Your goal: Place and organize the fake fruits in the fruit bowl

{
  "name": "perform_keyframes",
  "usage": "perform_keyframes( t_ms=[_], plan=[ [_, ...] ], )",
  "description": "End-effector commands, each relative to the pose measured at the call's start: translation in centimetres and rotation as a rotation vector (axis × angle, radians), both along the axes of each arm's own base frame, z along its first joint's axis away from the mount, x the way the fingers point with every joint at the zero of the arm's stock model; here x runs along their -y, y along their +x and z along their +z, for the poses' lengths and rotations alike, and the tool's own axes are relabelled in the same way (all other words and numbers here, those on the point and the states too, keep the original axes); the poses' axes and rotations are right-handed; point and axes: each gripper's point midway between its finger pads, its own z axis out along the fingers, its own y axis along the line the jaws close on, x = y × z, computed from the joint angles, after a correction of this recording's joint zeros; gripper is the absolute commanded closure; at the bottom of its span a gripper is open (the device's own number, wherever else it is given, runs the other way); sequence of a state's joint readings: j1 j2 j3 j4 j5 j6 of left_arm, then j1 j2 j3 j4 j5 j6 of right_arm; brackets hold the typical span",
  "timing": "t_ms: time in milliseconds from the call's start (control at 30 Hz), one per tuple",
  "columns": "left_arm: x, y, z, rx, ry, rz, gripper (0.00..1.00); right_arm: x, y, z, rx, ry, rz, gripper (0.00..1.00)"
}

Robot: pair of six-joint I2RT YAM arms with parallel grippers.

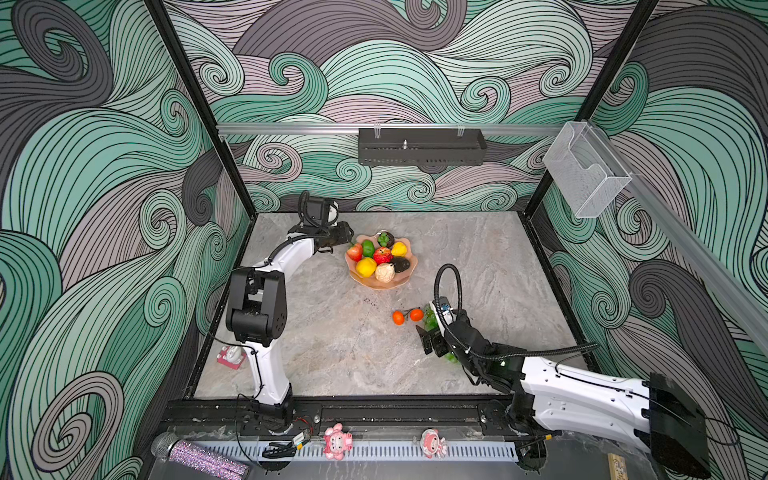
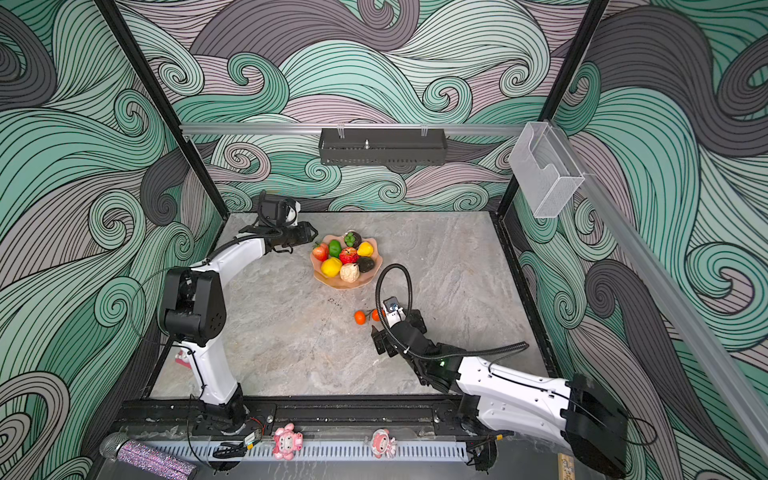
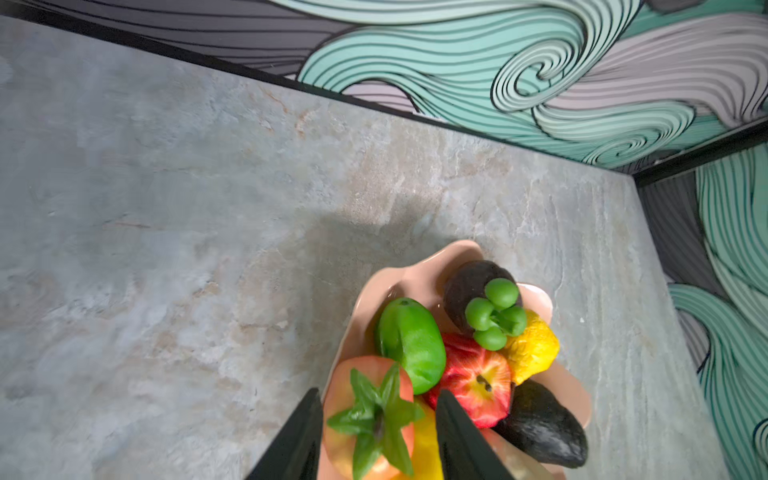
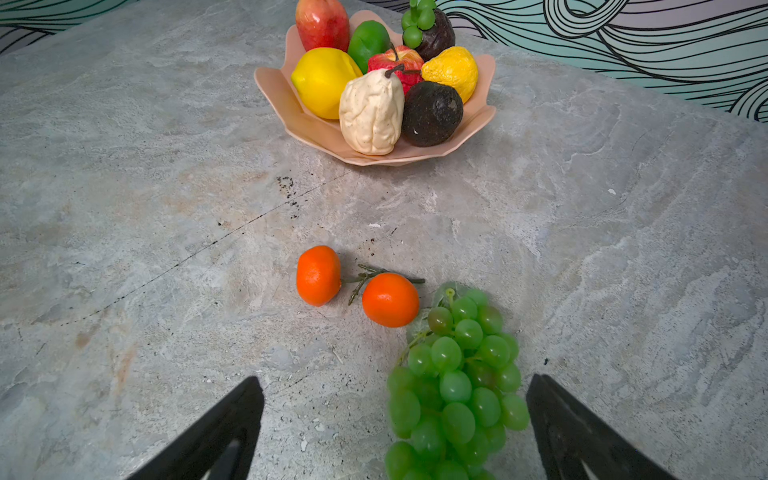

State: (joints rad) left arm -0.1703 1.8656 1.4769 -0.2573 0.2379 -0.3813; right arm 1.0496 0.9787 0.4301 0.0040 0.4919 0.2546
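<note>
Peach-pink scalloped bowl [image 1: 374,284]; left gripper [image 3: 378,392] half-spread astride glossy red-orange star-capped fruit [image 3: 370,415] inside; right gripper [image 4: 395,378] wide over knobbly green grape bunch [image 4: 457,386].

FREE: bare marble tabletop [image 1: 316,353] wide open left and front of centre | OBSTACLES: fruit bowl [image 1: 380,286] heaped full at back; two oranges [image 4: 390,299] just beside green grapes [image 4: 455,386] right of centre | GAP: clear strip between bowl and oranges

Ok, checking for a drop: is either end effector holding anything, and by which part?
Nothing looks held. The left end effector stands parted around the star-capped fruit, which sits in the fruit bowl; the right end effector is open over the grapes.
</note>
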Motion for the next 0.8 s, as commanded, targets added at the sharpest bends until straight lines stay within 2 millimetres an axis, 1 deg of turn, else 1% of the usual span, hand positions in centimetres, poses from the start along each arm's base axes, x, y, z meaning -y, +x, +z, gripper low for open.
perform_keyframes(
  t_ms=[0, 67, 100, 200, 233, 300, 367, 467, 600, 700, 767],
  plan=[
    [-2.3, -1.8, 3.7, 0.036, -0.016, 0.137, 0.47, 0.0, 0.4, 0.8, 0.008, 0.034, -0.024, 0.01],
    [-3.1, -3.7, 4.5, 0.036, -0.030, 0.187, 0.45, 0.3, 0.4, 0.8, -0.007, 0.047, -0.039, 0.01],
    [-3.5, -4.7, 4.6, 0.033, -0.036, 0.208, 0.43, 0.3, 0.3, 0.7, -0.015, 0.052, -0.043, 0.01],
    [-4.6, -8.4, 5.2, 0.051, -0.069, 0.270, 0.40, 0.4, 0.3, 0.9, -0.053, 0.067, -0.063, 0.01],
    [-5.0, -9.9, 5.8, 0.079, -0.091, 0.288, 0.39, 0.5, 0.3, 0.9, -0.067, 0.064, -0.073, 0.01],
    [-5.5, -12.3, 5.9, 0.114, -0.124, 0.312, 0.36, 0.6, 0.5, 1.2, -0.096, 0.062, -0.095, 0.01],
    [-5.9, -14.7, 5.9, 0.143, -0.145, 0.327, 0.32, 0.8, 0.7, 0.8, -0.145, 0.052, -0.122, 0.01],
    [-6.2, -17.6, 4.7, 0.147, -0.170, 0.325, 0.30, 1.1, 1.0, -0.1, -0.219, 0.030, -0.158, 0.02],
    [-5.5, -20.4, 1.8, 0.109, -0.204, 0.277, 0.29, 1.2, 1.4, -1.1, -0.304, 0.014, -0.173, 0.03],
    [-4.8, -22.0, 0.2, 0.088, -0.211, 0.221, 0.29, 0.5, 1.5, -1.3, -0.360, 0.020, -0.165, 0.07],
    [-4.4, -22.8, -0.5, 0.091, -0.207, 0.183, 0.30, -0.6, 1.6, -1.1, -0.384, 0.037, -0.145, 0.10]
  ],
)
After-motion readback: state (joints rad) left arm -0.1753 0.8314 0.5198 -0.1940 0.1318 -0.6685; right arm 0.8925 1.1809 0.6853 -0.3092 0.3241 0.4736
